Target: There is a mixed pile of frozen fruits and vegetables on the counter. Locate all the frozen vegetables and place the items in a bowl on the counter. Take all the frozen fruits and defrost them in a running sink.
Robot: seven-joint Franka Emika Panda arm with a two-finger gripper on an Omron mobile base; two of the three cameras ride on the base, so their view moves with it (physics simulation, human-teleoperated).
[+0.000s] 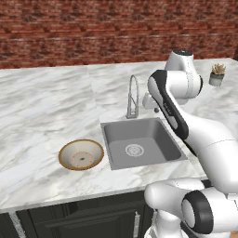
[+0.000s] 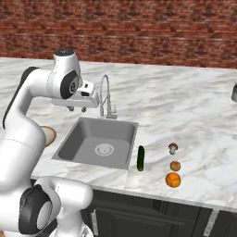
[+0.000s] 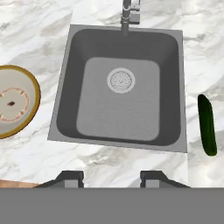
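My gripper (image 2: 76, 109) (image 1: 155, 109) hangs above the sink (image 1: 153, 139) (image 2: 83, 139) (image 3: 100, 109), just left of the faucet (image 2: 107, 97) as the right base view shows it. Its fingers stand apart with nothing between them (image 3: 111, 177). On the counter to the right of the sink lie the dark green cucumber (image 2: 140, 158) (image 3: 207, 124), the brown-capped mushroom (image 2: 173, 148) and two orange fruits (image 2: 175, 165) (image 2: 172, 180). The tan-rimmed bowl (image 1: 61, 157) (image 3: 37, 94) sits left of the sink, holding nothing. No water runs from the faucet (image 1: 133, 97).
A small grey plant pot (image 1: 216, 75) (image 2: 234, 92) stands far back on the right. A brick wall closes the rear of the counter (image 1: 42, 107). Dark cabinets run below the front edge.
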